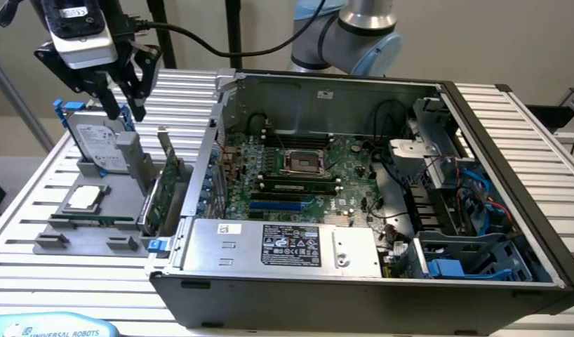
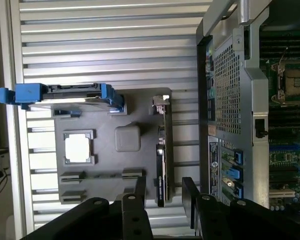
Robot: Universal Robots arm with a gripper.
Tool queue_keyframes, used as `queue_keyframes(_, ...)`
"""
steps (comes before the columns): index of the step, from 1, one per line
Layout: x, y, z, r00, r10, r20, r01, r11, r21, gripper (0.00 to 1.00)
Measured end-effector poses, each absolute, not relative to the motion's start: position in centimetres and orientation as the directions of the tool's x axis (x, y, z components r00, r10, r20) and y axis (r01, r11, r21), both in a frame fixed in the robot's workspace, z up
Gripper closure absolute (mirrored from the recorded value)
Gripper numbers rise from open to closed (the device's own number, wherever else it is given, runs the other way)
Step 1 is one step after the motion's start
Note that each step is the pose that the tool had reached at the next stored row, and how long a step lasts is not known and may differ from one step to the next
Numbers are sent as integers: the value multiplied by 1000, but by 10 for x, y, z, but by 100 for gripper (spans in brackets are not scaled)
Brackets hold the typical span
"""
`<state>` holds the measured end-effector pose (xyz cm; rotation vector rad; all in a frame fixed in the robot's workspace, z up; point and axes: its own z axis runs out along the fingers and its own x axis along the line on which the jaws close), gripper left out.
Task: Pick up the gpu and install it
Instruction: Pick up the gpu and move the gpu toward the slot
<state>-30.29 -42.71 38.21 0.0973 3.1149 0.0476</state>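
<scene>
The gripper hangs with its two black fingers part open and nothing between them. It holds nothing and touches nothing.

Straight below the gap, and clear of the fingertips, is the gpu. It stands on its long edge in a slot of a grey holder, so the wrist view sees it as a thin dark strip running in line with the gap between the fingers. In the exterior view the card shows its green board, with the silver bracket upright at its far end. The gpu is not yet lifted and not yet in the computer.

Further out on the same holder, on one side of the gripper, a square silver CPU chip lies flat in its recess. Beyond it a silver hard drive with blue rails stands on edge.

On the other side of the card, just beside the holder, is the open computer case – its perforated rear panel faces the gpu. Inside the case the green motherboard lies flat with its socket in the middle, and a silver power supply sits along the near wall.

Everything rests on a ribbed metal table, and behind the case rises the arm's grey and blue joint.
</scene>
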Motion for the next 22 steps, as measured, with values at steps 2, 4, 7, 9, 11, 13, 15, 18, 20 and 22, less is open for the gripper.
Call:
queue_keyframes(2,-303,-427,378,-998,63,-26,62,998,31,58)
queue_keyframes(4,-303,-427,375,-998,63,-28,62,998,32,58)
queue_keyframes(7,-303,-427,369,-998,63,-28,62,998,32,58)
queue_keyframes(9,-303,-428,366,-998,63,-28,62,998,32,58)
queue_keyframes(11,-303,-428,362,-998,64,-28,63,998,32,58)
queue_keyframes(13,-303,-429,358,-998,64,-29,63,997,32,58)
queue_keyframes(15,-303,-430,355,-997,65,-30,64,997,32,58)
queue_keyframes(18,-303,-431,349,-997,65,-31,64,997,32,58)
queue_keyframes(20,-303,-431,346,-997,65,-32,64,997,32,58)
queue_keyframes(22,-303,-431,342,-997,65,-34,64,997,32,58)
